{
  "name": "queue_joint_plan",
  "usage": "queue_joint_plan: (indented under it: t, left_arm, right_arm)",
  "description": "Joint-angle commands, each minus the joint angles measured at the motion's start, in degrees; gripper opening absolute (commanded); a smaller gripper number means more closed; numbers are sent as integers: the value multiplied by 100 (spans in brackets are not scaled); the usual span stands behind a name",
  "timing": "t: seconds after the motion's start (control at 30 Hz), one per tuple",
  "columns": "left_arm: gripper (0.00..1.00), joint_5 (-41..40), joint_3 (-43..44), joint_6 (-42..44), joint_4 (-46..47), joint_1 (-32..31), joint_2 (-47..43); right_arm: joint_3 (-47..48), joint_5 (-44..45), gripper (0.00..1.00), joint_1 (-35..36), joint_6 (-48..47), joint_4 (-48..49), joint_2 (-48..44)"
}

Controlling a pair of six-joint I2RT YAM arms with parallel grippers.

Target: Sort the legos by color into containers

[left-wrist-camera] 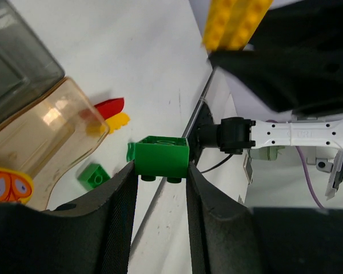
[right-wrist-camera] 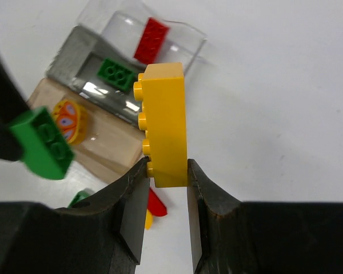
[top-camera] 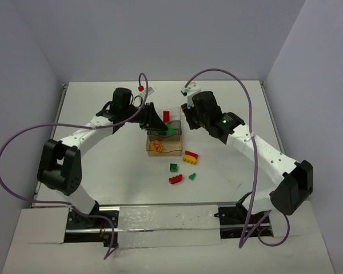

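- The left gripper (left-wrist-camera: 160,174) pinches a small green plastic brick (left-wrist-camera: 160,155) in the air by the smoky grey plastic tray (right-wrist-camera: 80,57).
- The right gripper (right-wrist-camera: 167,171) squeezes a long yellow plastic brick (right-wrist-camera: 163,120) near that tray.
- They are close, so a bump could knock a brick loose.

Near the middle of the white table (top-camera: 103,114), three translucent plastic trays stood in a row: a clear tray (right-wrist-camera: 190,35) holding a red brick (right-wrist-camera: 150,40), a smoky grey tray (right-wrist-camera: 74,57) holding a flat green brick (right-wrist-camera: 116,73), and an amber tray (right-wrist-camera: 117,151) holding an orange printed disc (right-wrist-camera: 70,120). A chunky green brick (left-wrist-camera: 160,155) and a long yellow brick (right-wrist-camera: 167,125) were held aloft over them. Toward the near edge lay a red-on-yellow stack (top-camera: 190,156), a square green brick (top-camera: 174,167), a second red brick (top-camera: 175,179) and a small green piece (top-camera: 192,176).
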Motion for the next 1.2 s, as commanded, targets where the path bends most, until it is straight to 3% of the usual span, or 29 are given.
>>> queue_joint_plan:
  t: [0.0, 0.13, 0.23, 0.37, 0.53, 1.0, 1.17]
  left_arm:
    - [0, 59, -87, 257, -190, 133, -311]
    - [0, -248, 135, 757, -668, 198, -364]
    - [0, -2018, 421, 1558, -1383, 216, -459]
    - [0, -3395, 451, 1847, -1481, 199, -526]
    - [0, -4284, 550, 1998, -1480, 129, -302]
    - [5, -4292, 990, 2102, -1618, -177, 418]
    - [18, -4442, 1143, 2120, -1743, -243, 615]
  right_arm:
    - [110, 325, 0, -113, 50, 337, -226]
    - [42, 22, 0, -145, -144, 236, -231]
    - [-53, -388, 0, -137, -375, 113, -240]
    - [-219, -505, 0, -144, -443, 0, -198]
    - [-286, -525, 0, -144, -425, 12, -177]
    - [-251, -839, 0, -144, -652, -243, -65]
    - [-214, -1010, 0, -142, -684, -333, 13]
